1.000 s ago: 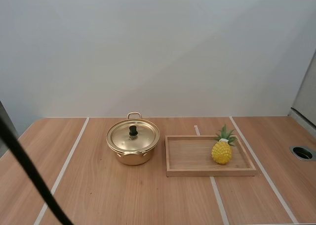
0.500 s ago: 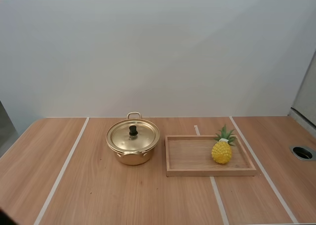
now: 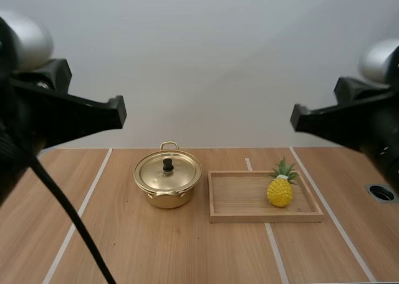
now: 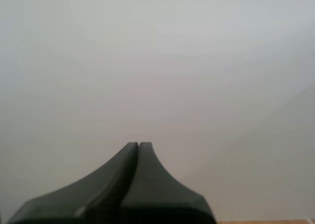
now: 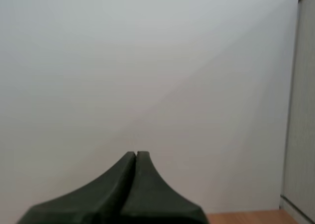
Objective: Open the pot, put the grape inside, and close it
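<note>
Gold-coloured round metal pot (image 3: 167,185) is noted with its lid on; every step is judged left to do. The fruit to be loaded, a yellow leafy-topped pineapple (image 3: 280,190), is found in the shallow wooden tray (image 3: 237,196) beside it. Both the left gripper (image 4: 139,144) and the right gripper (image 5: 136,153) are held clenched on nothing.

pot (image 3: 166,200) inside: hidden under the shut lid (image 3: 179,173)
left arm (image 3: 43,118): blurred, cut off by the high view's left edge
right arm (image 3: 358,125): blurred, cut off by the right edge
left gripper (image 4: 139,145): finger bases ran off the wrist picture
right gripper (image 5: 136,154): same, bases cut off
table (image 3: 187,249): near part cut off at the high view's lower edge
</note>
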Robot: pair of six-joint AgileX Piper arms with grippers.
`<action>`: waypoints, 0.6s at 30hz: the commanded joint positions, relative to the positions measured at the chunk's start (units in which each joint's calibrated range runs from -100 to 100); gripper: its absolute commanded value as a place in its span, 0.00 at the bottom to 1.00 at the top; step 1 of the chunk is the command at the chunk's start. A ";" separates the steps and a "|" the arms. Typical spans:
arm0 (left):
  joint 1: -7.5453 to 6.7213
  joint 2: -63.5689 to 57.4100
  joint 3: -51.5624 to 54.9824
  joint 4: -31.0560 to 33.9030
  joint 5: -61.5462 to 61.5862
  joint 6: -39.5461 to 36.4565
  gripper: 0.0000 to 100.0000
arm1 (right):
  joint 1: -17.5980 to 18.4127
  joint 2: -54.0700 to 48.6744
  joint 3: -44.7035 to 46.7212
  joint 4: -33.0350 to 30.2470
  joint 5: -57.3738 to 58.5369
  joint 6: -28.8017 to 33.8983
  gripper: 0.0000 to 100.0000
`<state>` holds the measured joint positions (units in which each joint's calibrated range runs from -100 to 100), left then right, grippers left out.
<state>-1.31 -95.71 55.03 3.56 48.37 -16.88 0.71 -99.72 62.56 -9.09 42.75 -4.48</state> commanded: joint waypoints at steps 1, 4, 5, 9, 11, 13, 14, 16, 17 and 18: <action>1.05 -0.16 9.68 0.50 -12.42 -1.59 0.01 | -0.17 -0.28 5.97 -0.92 -4.94 0.15 0.00; 1.05 -0.16 17.74 0.50 -22.25 -1.37 0.01 | -0.17 -0.28 11.30 -1.30 -7.14 0.15 0.00; 1.05 -0.16 21.24 0.50 -26.27 -0.99 0.01 | -0.17 -0.28 13.58 -1.30 -7.28 0.15 0.00; 1.05 -0.16 30.94 0.50 -35.66 0.97 0.01 | -0.17 -0.28 20.01 -1.60 -9.13 0.15 0.00; 1.05 -0.16 35.13 0.50 -36.83 2.16 0.01 | -0.17 -0.28 23.42 -2.00 -9.91 0.15 0.00; 1.05 -0.60 39.46 0.50 -36.83 2.16 0.01 | -0.17 -0.28 26.70 -2.00 -12.56 0.15 0.00; 1.05 -1.02 41.47 0.50 -36.83 2.16 0.01 | -0.17 -0.28 28.55 -2.00 -14.44 0.15 0.00; 1.05 -2.07 44.91 0.50 -37.56 2.16 0.01 | -0.17 -0.28 31.77 -2.00 -17.71 0.15 0.00; 1.05 -2.65 44.97 0.50 -38.33 2.16 0.01 | -0.17 -0.28 33.42 -2.00 -19.40 0.15 0.00; 1.05 -3.27 44.97 0.50 -36.56 2.16 0.01 | -0.17 -0.28 34.91 -2.00 -20.46 0.15 0.00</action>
<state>-0.30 -97.49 99.33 3.56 13.74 -14.98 0.71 -99.61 94.52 -10.35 27.76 -4.48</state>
